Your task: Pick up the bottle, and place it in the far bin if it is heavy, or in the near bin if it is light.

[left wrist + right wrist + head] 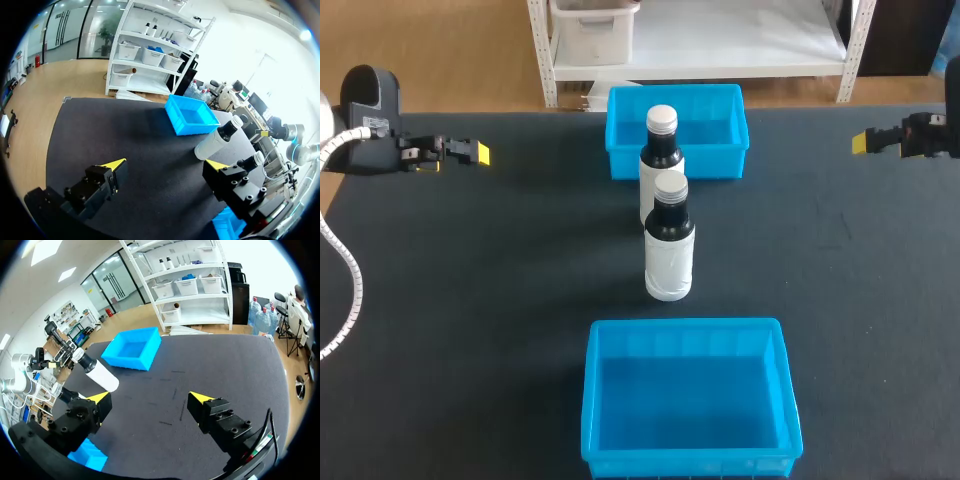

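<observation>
Two dark bottles with white labels and white caps stand upright mid-table, one behind the other. The nearer bottle [669, 243] is between the bins; the farther bottle [660, 148] stands just in front of the far blue bin [620, 160]. The near blue bin [685, 327] sits at the table's front. My left gripper [470, 152] hovers open at the far left, and my right gripper [868, 141] hovers open at the far right, both well away from the bottles. The left gripper [165, 164] holds nothing, with a bottle [217, 140] ahead of it. The right gripper [150, 397] is bare too, a bottle [97, 372] ahead.
The table is a dark mat. Both bins hold nothing. In the left wrist view the far bin [192, 116] lies beyond the bottles. The right wrist view has the far bin [132, 348] ahead and a corner of the near bin [90, 452] under its finger.
</observation>
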You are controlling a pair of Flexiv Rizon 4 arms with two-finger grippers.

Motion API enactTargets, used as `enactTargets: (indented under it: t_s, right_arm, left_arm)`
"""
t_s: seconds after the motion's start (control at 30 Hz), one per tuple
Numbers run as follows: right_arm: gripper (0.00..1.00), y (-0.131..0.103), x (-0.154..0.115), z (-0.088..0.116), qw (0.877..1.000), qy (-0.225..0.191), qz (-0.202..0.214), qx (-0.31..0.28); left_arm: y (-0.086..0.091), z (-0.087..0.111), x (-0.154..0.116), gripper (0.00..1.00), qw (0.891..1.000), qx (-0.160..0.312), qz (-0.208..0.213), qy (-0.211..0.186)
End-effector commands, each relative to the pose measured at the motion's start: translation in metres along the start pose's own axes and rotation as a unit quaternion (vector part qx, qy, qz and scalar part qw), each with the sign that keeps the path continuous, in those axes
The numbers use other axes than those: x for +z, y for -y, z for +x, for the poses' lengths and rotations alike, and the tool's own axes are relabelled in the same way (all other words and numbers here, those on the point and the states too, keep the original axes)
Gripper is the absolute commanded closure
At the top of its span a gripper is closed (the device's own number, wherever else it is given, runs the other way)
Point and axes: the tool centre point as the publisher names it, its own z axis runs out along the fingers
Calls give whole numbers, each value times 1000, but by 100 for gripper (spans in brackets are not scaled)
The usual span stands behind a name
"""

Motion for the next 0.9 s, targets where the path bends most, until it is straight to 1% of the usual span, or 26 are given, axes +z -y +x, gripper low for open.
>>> enactTargets:
  t_s: [0.03,0.4,0.43,0.5,0.53,0.57,0.6,0.67,0.7,0.73,0.9]
  right_arm:
    - [0,-1,-1,0,1000,0,1,0]
    - [0,-1,-1,0,1000,0,1,0]
    - [0,1,1,-1,999,1,-21,-36]
    - [0,7,3,-5,994,-13,-52,-94]
    - [0,8,4,-7,986,-19,-96,-137]
    - [0,8,2,-9,978,-24,-117,-171]
    - [0,8,1,-11,967,-32,-148,-205]
    - [0,5,-4,-11,930,-53,-219,-290]
    - [0,3,-7,-10,903,-73,-266,-329]
    - [0,1,-11,-9,877,-87,-300,-364]
    - [0,1,-11,-9,877,-87,-300,-364]
  left_arm:
    - [0,0,0,0,1000,0,0,0]
    - [0,0,0,0,1000,0,0,0]
    - [0,0,0,0,1000,0,0,0]
    - [0,0,0,0,1000,0,0,0]
    - [0,0,0,0,1000,0,0,0]
    - [0,0,0,0,1000,0,0,0]
    - [0,0,0,0,1000,0,0,0]
    - [0,0,0,0,1000,0,0,0]
    - [0,0,0,0,1000,0,0,0]
    - [0,0,0,0,1000,0,0,0]
    - [0,0,0,0,1000,0,0,0]
